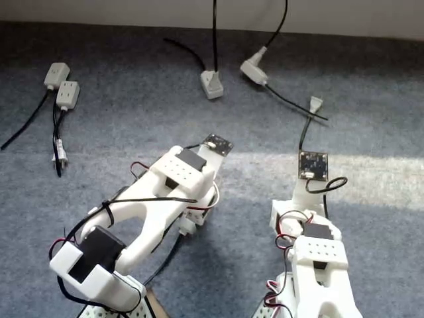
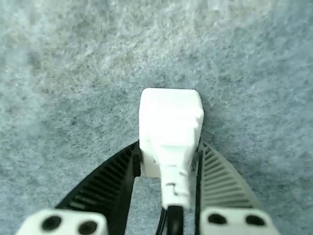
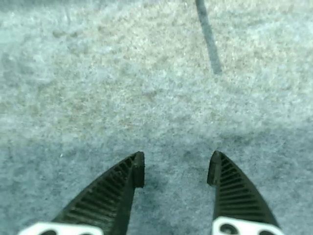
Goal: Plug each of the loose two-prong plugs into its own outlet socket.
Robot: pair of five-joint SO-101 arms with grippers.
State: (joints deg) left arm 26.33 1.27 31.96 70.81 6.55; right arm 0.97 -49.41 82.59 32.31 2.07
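Note:
My left gripper (image 2: 168, 152) is shut on a white block-shaped plug (image 2: 170, 129) with a black cord, held close over the grey carpet; the plug's front face is hidden. In the high view the left arm (image 1: 175, 179) is left of centre. My right gripper (image 3: 176, 169) stands open over bare carpet, holding nothing, with a black cable (image 3: 208, 39) farther ahead. Two pale sockets (image 1: 56, 75) (image 1: 68, 94) lie far left, with a loose plug (image 1: 61, 156) below them. Another socket (image 1: 212, 84), a white plug (image 1: 254, 69) and a small plug (image 1: 316, 103) lie at the back.
Black cords run from the back edge to the far sockets. A further cord (image 1: 20, 136) trails off to the left. The right arm (image 1: 318, 258) is at the lower right. Carpet lies open between the arms and the far objects.

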